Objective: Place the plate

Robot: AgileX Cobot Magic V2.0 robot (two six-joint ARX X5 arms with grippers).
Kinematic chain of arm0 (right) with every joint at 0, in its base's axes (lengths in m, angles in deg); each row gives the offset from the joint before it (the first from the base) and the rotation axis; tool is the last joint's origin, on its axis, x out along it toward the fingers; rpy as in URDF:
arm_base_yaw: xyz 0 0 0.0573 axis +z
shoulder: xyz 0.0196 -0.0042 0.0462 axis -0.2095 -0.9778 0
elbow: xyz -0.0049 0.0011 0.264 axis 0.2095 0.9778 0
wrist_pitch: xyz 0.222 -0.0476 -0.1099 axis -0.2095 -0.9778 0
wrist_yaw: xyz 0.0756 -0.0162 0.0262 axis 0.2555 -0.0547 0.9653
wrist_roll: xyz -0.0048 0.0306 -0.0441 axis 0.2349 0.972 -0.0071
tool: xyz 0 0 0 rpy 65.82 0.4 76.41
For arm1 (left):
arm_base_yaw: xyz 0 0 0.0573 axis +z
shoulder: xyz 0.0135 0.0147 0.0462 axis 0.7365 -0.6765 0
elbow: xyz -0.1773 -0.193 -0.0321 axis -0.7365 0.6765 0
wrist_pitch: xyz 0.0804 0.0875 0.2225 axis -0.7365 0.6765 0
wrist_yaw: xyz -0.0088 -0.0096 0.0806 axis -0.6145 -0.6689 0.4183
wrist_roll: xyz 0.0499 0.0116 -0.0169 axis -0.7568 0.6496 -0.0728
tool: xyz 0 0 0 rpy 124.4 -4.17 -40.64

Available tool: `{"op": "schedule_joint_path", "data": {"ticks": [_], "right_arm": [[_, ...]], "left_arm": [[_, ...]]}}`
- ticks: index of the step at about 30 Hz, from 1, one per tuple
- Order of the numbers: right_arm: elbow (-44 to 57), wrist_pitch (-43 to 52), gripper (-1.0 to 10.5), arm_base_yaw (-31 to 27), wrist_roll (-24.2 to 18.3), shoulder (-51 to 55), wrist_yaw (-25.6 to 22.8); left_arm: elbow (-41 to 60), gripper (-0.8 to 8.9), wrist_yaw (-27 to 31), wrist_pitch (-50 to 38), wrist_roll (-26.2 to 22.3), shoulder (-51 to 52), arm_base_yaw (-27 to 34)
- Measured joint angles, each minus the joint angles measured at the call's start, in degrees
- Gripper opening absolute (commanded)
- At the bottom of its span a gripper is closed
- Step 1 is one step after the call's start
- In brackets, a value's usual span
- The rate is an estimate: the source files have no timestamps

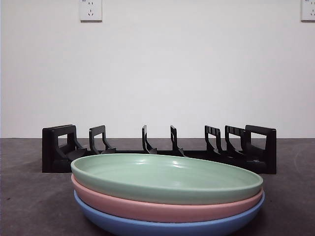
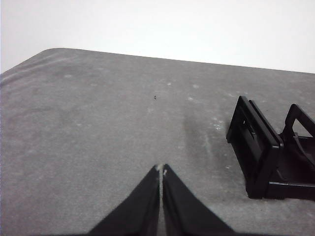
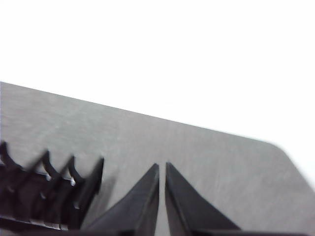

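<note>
Three plates are stacked close to the front camera: a green plate [image 1: 166, 177] on top, a pink plate [image 1: 162, 208] under it and a blue plate [image 1: 167, 226] at the bottom. Behind the stack stands a black slotted dish rack [image 1: 158, 149], with nothing in its slots. My left gripper [image 2: 161, 169] is shut over bare grey table, with one end of the rack [image 2: 270, 152] off to its side. My right gripper [image 3: 162, 167] is shut too, above the table beside the rack's other end [image 3: 49, 196]. Neither gripper shows in the front view.
The grey table [image 1: 29, 196] runs back to a white wall with two power sockets [image 1: 90, 10] high up. The table's rounded corners show in both wrist views.
</note>
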Motion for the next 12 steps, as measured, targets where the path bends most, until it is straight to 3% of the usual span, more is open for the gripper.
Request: {"op": "schedule_joint_path", "data": {"ticks": [5,9,12], "right_arm": [[13.66,4.13,0.2,-1.88,5.33,5.16,-0.04],[18.60,8.37,0.2,-1.86,7.43,7.17,0.63],[19.50,6.51,0.2,-1.81,8.33,7.08,0.96]], "left_arm": [[0.00,0.07,0.00,0.00,0.02,0.00,0.00],[0.00,0.07,0.00,-0.04,0.02,0.00,0.00],[0.00,0.07,0.02,-0.04,0.02,0.00,0.00]]}}
